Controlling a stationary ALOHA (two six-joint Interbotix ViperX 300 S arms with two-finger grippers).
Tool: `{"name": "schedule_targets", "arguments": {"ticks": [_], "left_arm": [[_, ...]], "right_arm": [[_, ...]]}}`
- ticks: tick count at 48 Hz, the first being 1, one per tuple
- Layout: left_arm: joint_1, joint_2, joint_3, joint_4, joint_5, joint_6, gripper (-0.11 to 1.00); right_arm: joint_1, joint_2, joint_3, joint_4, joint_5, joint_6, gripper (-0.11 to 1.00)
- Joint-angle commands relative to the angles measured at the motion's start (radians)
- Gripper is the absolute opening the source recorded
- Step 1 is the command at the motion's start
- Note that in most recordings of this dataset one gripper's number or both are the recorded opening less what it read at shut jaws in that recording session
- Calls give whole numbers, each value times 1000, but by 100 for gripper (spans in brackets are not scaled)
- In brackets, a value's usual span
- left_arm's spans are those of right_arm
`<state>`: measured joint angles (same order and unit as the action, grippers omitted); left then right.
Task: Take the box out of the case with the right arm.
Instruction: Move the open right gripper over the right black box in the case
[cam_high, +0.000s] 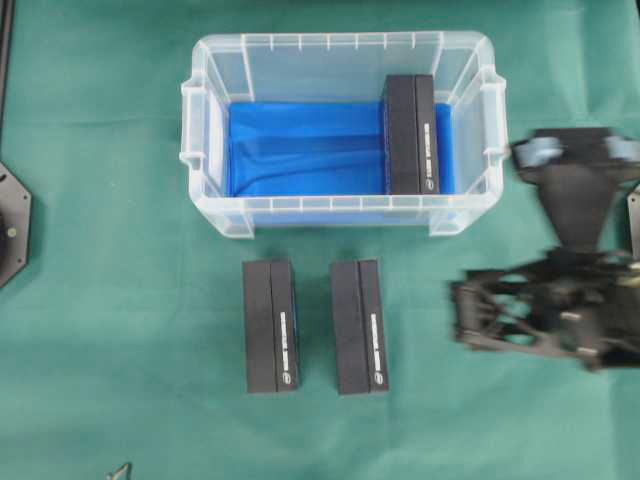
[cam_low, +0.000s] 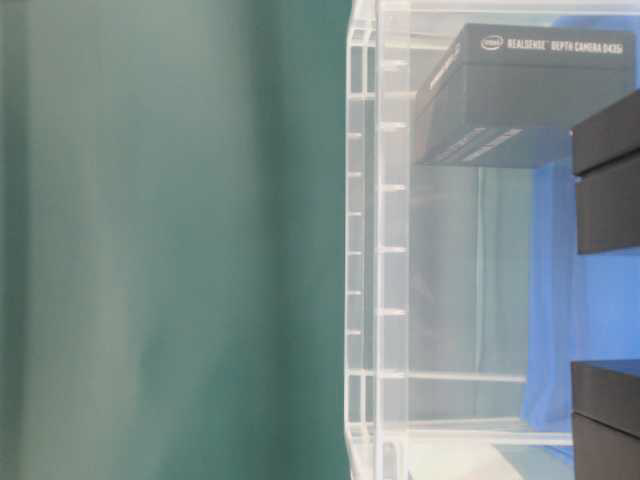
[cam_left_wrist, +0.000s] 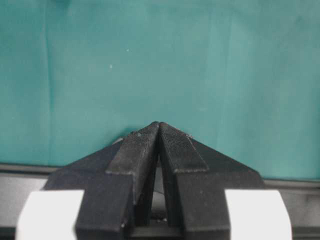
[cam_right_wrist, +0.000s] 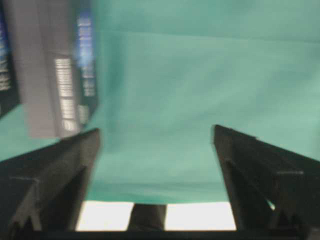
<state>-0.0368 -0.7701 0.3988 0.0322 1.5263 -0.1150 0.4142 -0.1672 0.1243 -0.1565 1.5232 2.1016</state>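
The clear case (cam_high: 215, 215) with a blue lining stands at the table's back middle. One black box (cam_high: 409, 135) stands on edge inside it, against its right end. It also shows through the case wall (cam_low: 380, 250) in the table-level view (cam_low: 530, 90). My right gripper (cam_high: 462, 312), all black and lattice-framed, hovers over the cloth right of the case's front corner, pointing down. Its jaws are wide open and empty in the right wrist view (cam_right_wrist: 156, 130). My left gripper (cam_left_wrist: 159, 125) is shut on nothing over bare green cloth.
Two more black boxes (cam_high: 270, 325) (cam_high: 359, 326) lie side by side on the green cloth in front of the case. One of them (cam_right_wrist: 55, 75) shows blurred at the upper left of the right wrist view. An arm base (cam_high: 10, 225) sits at the left edge.
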Motion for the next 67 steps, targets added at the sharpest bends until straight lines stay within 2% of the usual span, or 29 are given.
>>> {"name": "schedule_targets", "arguments": {"ticks": [1, 8, 13, 24, 31, 37, 56, 67], "left_arm": [[2, -2, -11, 2, -5, -2, 0], [2, -5, -9, 2, -3, -2, 0], [2, -5, -9, 2, -2, -2, 0], [2, -5, -5, 2, -2, -2, 0], [2, -5, -5, 2, -2, -2, 0], [2, -5, -5, 2, -2, -2, 0], [2, 3, -5, 3, -2, -2, 0], [2, 8, -3, 2, 0, -2, 0]], "right_arm": [[34, -84, 51, 2, -6, 21, 89], [77, -169, 132, 0, 3, 51, 89], [86, -199, 156, 0, 6, 46, 89], [83, -198, 158, -8, 6, 18, 89], [37, -207, 172, -11, 6, -20, 89], [-43, -225, 195, -11, 2, -103, 89], [-402, -284, 249, -15, -35, -476, 89], [-561, -290, 267, -12, -74, -644, 89]]}}
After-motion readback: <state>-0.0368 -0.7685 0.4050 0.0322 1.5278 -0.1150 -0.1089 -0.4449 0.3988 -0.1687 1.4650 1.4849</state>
